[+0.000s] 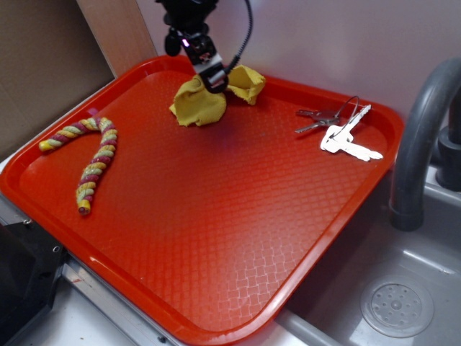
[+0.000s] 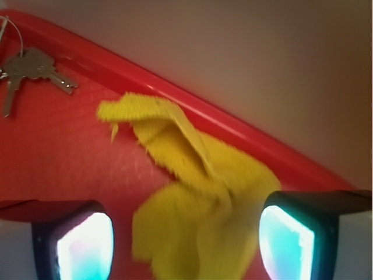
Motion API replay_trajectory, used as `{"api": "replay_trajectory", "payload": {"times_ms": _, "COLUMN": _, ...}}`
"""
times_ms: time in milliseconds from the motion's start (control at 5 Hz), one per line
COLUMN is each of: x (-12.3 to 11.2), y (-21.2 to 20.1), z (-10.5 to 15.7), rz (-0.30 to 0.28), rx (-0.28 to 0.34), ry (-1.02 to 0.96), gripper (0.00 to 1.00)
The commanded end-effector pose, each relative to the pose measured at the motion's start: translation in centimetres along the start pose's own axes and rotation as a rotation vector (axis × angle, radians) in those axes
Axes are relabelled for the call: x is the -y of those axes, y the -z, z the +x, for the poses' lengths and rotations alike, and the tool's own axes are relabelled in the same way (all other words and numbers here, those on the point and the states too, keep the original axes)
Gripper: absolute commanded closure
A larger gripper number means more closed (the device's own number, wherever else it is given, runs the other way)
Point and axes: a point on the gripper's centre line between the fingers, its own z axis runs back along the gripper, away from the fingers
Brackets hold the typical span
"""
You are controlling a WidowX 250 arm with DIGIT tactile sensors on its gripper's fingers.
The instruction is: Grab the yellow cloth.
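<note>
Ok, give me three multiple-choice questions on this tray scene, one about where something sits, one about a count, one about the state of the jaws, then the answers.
1. Where does the striped rope piece lie on the red tray?
A. near the left rim
B. under the keys
C. on top of the yellow cloth

2. How many separate things lie on the tray?
A. one
B. three
C. six

3. How do the jaws of the gripper stand?
A. shut tight on the keys
B. out of view
C. open, one on each side of the yellow cloth

Answers:
1 A: the striped rope piece curves along the left side of the red tray, apart from everything else.
2 B: rope piece, yellow cloth and keys.
3 C: in the wrist view the gripper shows both pads apart with the bunched cloth between them.
</note>
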Motion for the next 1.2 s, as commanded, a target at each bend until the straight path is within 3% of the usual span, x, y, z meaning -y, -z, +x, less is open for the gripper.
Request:
{"api": "replay_trajectory", "payload": {"times_ms": 0, "x": 0.7, "y": 0.3, "z": -0.6, "rz": 0.014, "rx": -0.085, "ry": 0.049, "gripper": 0.00}}
{"api": "replay_trajectory", "payload": {"times_ms": 600, "x": 0.7, "y": 0.3, "z": -0.6, "rz": 0.014, "rx": -0.085, "ry": 0.049, "gripper": 0.00}}
{"api": "replay_trajectory", "payload": {"times_ms": 800, "x": -0.6, "y": 4.4, "z": 0.3, "rz": 0.053, "rx": -0.115, "ry": -0.013, "gripper": 0.00}}
{"api": "replay_trajectory", "payload": {"times_ms": 1000, "x": -0.8, "y": 5.4, "z": 0.8, "rz": 0.104, "rx": -0.111, "ry": -0.037, "gripper": 1.00}}
